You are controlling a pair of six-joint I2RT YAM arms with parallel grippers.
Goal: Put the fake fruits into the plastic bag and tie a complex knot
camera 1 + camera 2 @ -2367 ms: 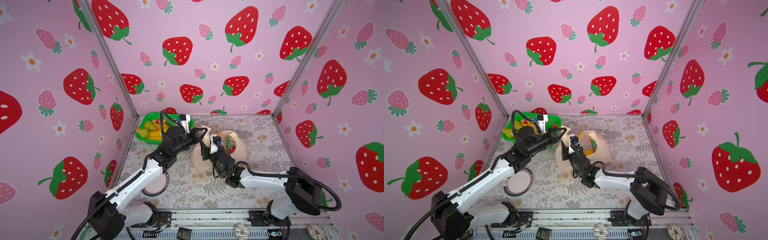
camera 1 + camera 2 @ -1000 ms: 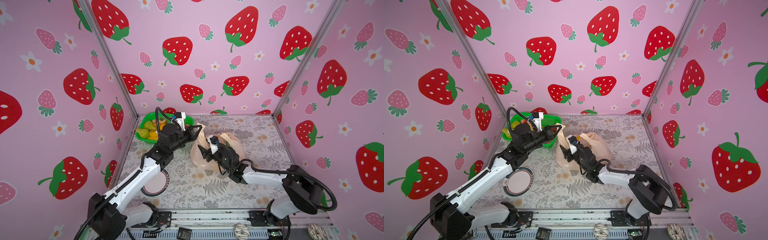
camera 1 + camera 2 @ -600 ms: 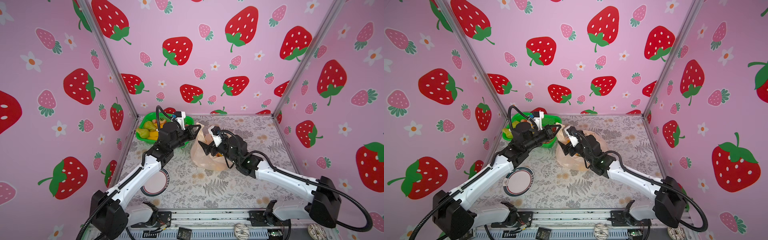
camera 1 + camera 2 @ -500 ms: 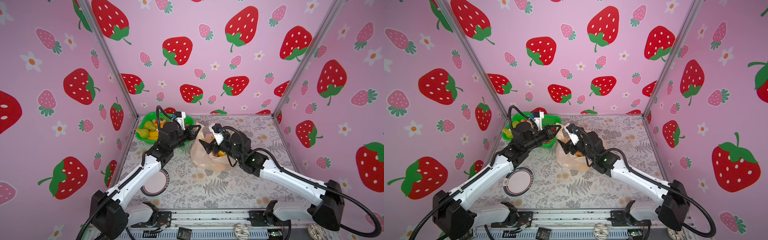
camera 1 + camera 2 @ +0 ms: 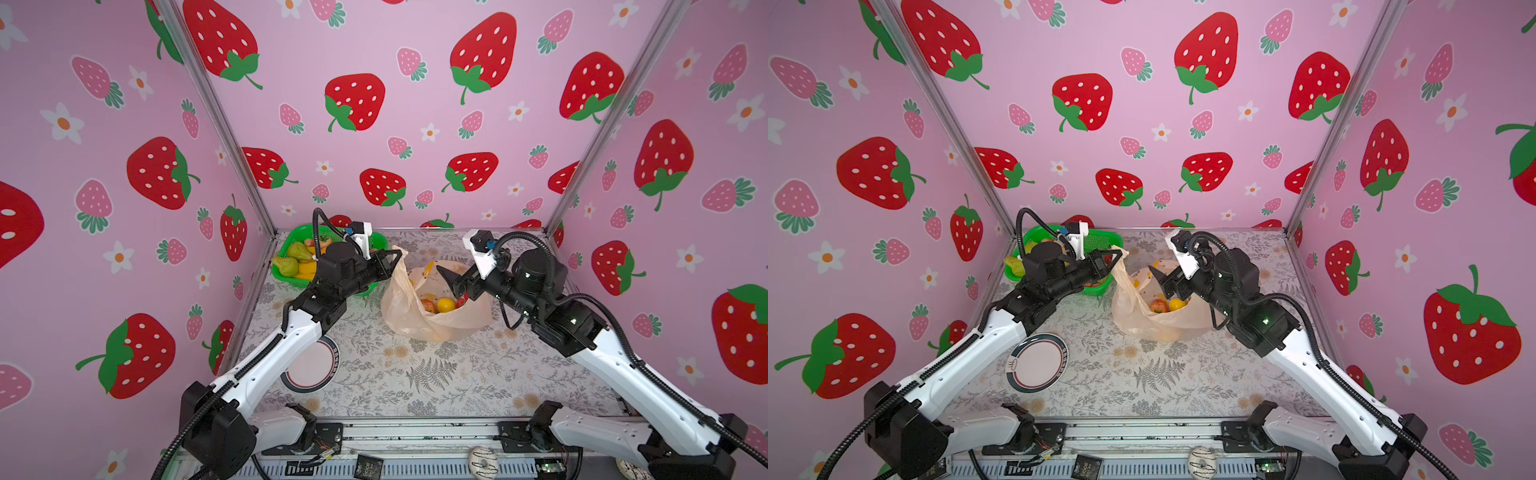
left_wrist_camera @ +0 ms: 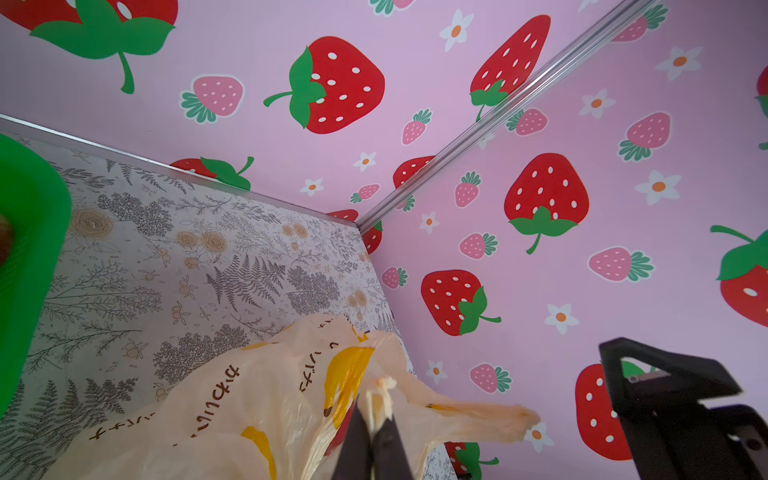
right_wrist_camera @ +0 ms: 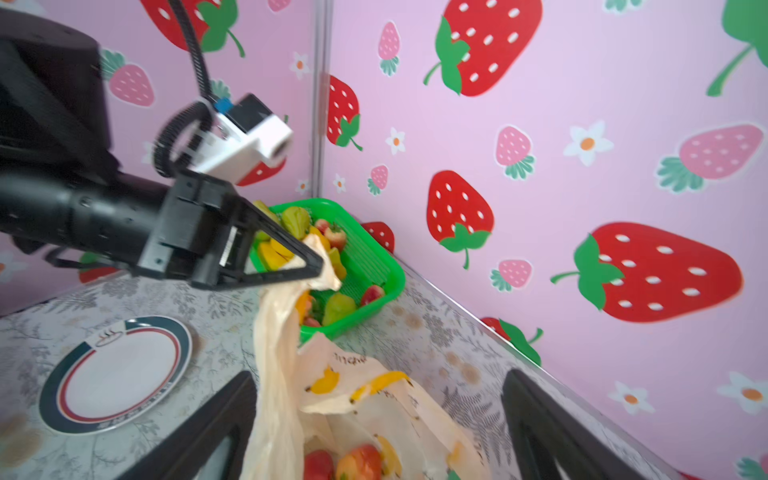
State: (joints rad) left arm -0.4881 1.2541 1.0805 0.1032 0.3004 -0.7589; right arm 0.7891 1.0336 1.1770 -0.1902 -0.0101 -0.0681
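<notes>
**Bag open at mid-table, left arm holding one handle up**

From my station, the plastic bag (image 5: 409,320) (image 5: 1138,322) sits on the table a little past the middle toward the far wall, just right of the green basket. Its mouth gapes upward. Inside I can see fake fruits (image 5: 445,304) (image 5: 1177,304) (image 7: 361,457): a yellow piece, some red-pink ones and a bit of orange. How many lie beneath them I cannot tell. The bag's printed bananas and dark lettering show clearly in the left wrist view (image 6: 249,395).

My left gripper (image 5: 395,254) (image 5: 1119,252) (image 6: 376,436) (image 7: 318,262) has its jaws pinched tight on one handle (image 7: 324,276) of the bag. It lifts that strip up and toward the left, so the near-left side of the bag is drawn taut.

My right gripper (image 5: 453,286) (image 5: 1168,286) (image 7: 378,377) hangs over the bag's right rim with its jaws spread wide and nothing between them. In the right wrist view its two black fingers (image 7: 208,428) stand either side of the bag's mouth, apart from the plastic.

The green basket (image 5: 282,275) (image 5: 1100,240) (image 6: 25,249) (image 7: 376,266) stands in the far-left corner, behind the left arm. It holds loose fruits (image 5: 297,257) (image 7: 296,220): green pears, yellow bananas and red-pink pieces.

Nearer to me on the left, a round plate (image 5: 311,370) (image 5: 1038,361) (image 7: 116,374) with a dark rim lies flat on the fern-patterned table (image 5: 415,374), partly under the left arm in a top view and well apart from the bag.
</notes>
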